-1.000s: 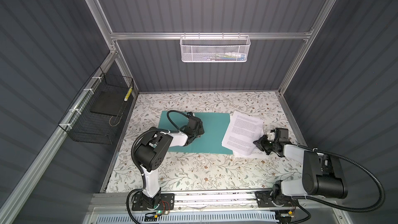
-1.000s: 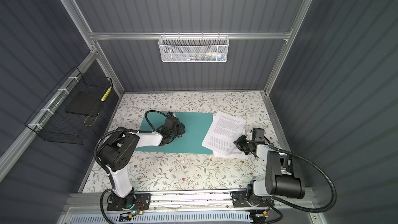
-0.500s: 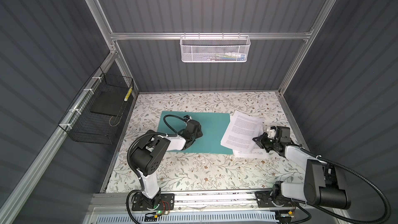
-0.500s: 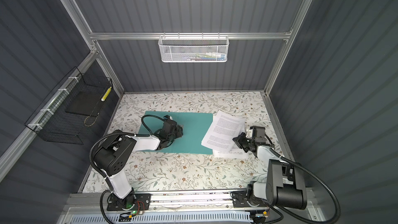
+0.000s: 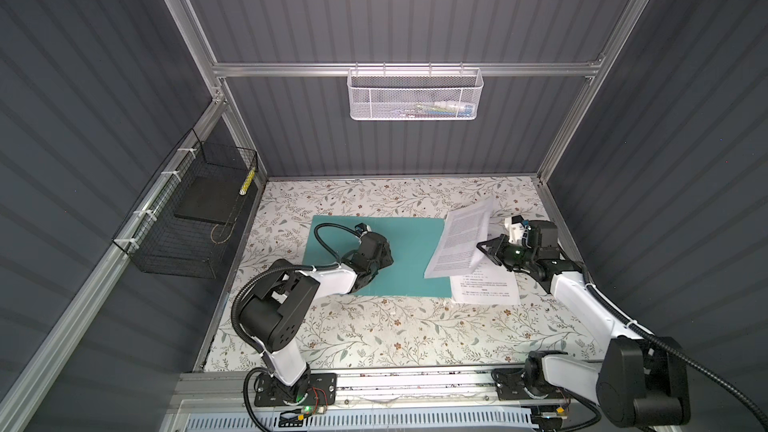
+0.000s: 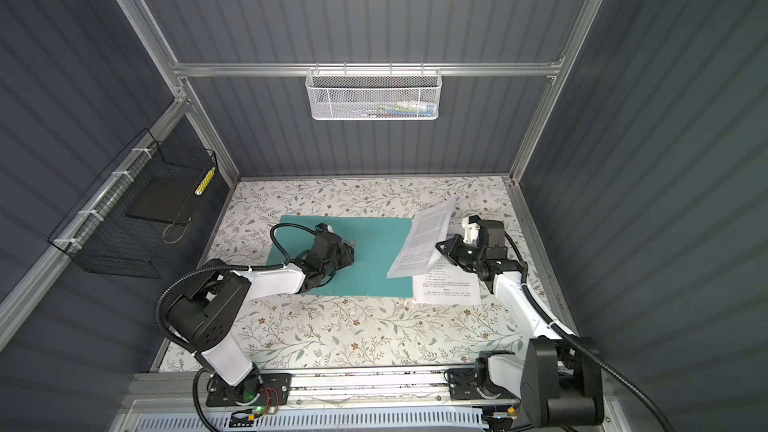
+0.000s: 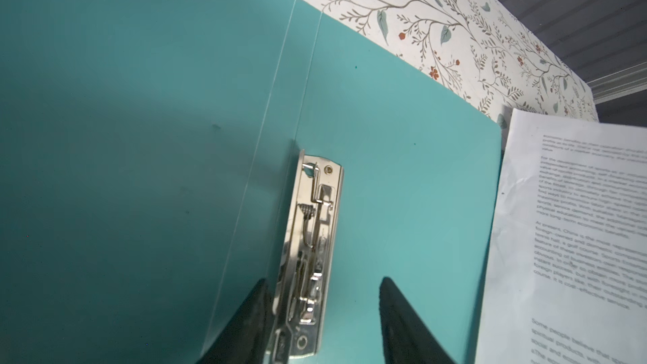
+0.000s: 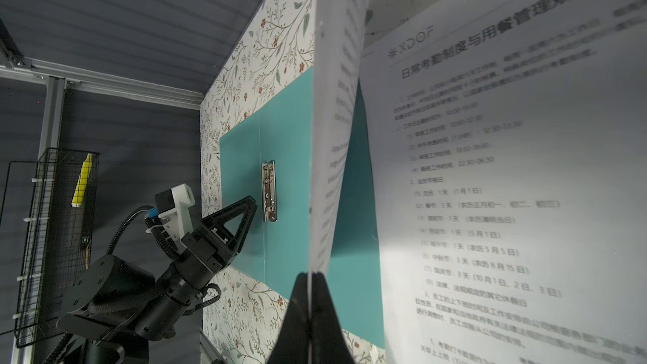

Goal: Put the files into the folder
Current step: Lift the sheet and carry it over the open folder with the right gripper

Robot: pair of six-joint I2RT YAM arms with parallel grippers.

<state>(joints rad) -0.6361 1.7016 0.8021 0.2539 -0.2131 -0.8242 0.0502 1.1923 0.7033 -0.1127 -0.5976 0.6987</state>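
The green folder point(image 5: 411, 251) lies open and flat on the flowery bench point(image 5: 374, 326). The left pincer point(image 7: 322, 280) is low over it, its fingers spread on both sides of the shiny metal clip point(image 7: 315, 225). The right pincer point(image 8: 310, 274) is pinching the edge of one white sheet point(image 5: 461, 243), holding it tilted above the folder's right side. Another sheet point(image 5: 484, 290) lies flat at the folder's right edge.
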